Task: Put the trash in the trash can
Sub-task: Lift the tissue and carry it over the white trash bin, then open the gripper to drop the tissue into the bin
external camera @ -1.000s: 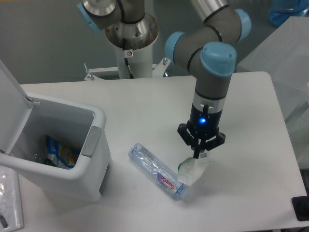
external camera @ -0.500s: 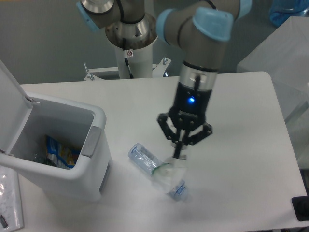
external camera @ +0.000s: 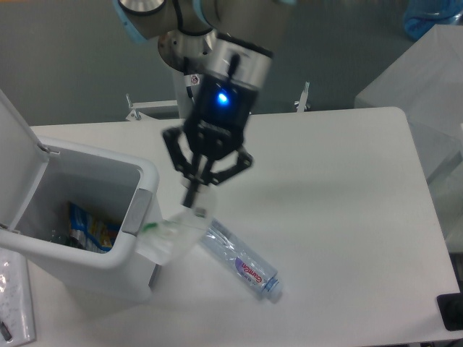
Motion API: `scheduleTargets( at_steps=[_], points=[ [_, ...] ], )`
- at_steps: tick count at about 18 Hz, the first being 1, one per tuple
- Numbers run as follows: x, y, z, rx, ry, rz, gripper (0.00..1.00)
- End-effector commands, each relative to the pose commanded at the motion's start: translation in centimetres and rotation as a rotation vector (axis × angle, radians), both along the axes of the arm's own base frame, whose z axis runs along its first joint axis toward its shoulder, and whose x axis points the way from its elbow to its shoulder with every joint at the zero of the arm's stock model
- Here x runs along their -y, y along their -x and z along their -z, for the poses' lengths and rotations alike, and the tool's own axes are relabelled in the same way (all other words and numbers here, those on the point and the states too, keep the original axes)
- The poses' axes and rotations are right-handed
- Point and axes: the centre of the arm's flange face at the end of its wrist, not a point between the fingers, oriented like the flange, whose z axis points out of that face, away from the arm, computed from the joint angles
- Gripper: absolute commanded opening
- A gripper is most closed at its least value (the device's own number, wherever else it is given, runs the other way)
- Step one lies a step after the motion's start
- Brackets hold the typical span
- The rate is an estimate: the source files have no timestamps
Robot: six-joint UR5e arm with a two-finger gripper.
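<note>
End effector (external camera: 194,199) pinching wrapper (external camera: 168,237), beside bin (external camera: 141,210).

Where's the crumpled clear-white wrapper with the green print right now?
The crumpled clear-white wrapper hangs from the shut gripper, left of centre, at the near right corner of the open white plastic bin, just left of the crushed clear bottle.

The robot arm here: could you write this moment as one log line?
gripper: shut on wrapper, hanging by trash can rim | bottle: on table | lid: open

Probably a lab: robot arm (external camera: 217,43) at white table (external camera: 347,217).
</note>
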Motion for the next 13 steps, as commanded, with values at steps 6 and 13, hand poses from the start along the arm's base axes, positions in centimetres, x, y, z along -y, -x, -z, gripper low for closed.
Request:
scheduleTargets(
  at_steps=[6,13],
  points=[
    [-1.5,-3.9,-0.2,0.037,0.002,0.038,0.00],
    [-2.9,-6.7,3.2,0.066,0.046,0.093,0.89]
  ],
)
